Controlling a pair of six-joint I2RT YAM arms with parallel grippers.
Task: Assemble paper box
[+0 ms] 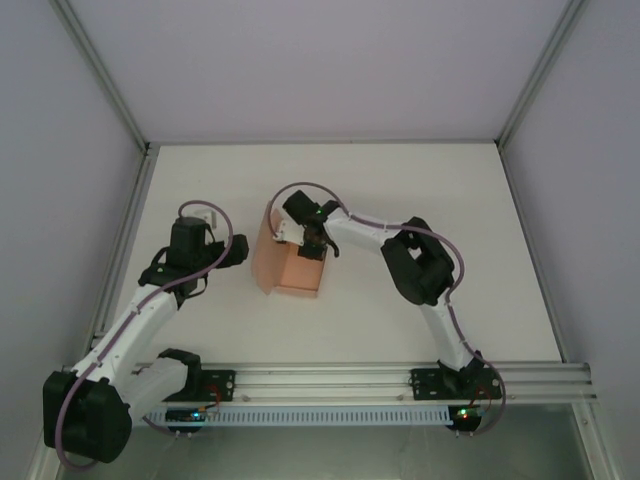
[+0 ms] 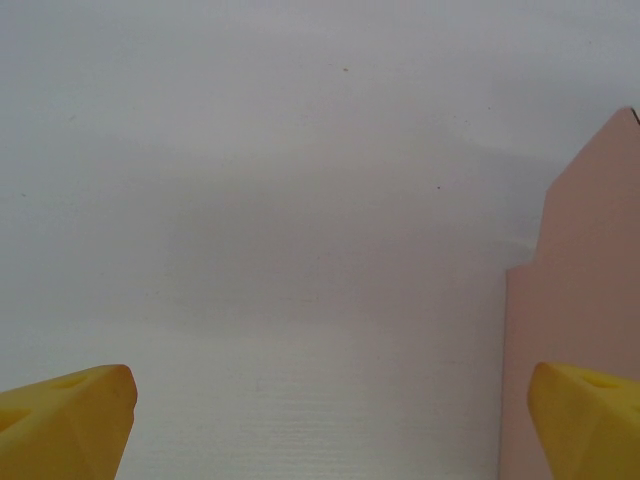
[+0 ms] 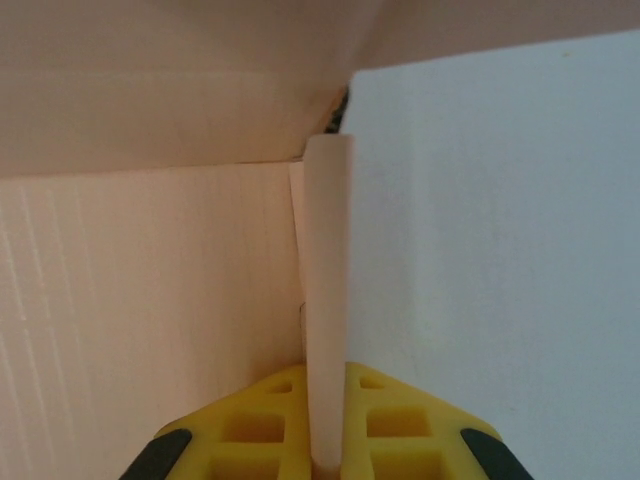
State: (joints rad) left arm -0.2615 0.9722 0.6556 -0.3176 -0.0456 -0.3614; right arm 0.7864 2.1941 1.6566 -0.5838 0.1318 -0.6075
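The right gripper (image 3: 328, 425) pinches an upright wall of the paper box (image 1: 288, 268) at the middle of the desk (image 1: 470, 190), likely steadying that fold, while the left gripper (image 2: 330, 430) hangs spread beside it.

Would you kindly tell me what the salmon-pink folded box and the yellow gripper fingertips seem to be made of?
The salmon-pink folded box looks like thin matte card, possibly finely corrugated: faint parallel ribbing, crisp folds, thin flap edge. The yellow fingertips look like moulded or printed plastic, satin, with square pockets; rubber cannot be excluded.
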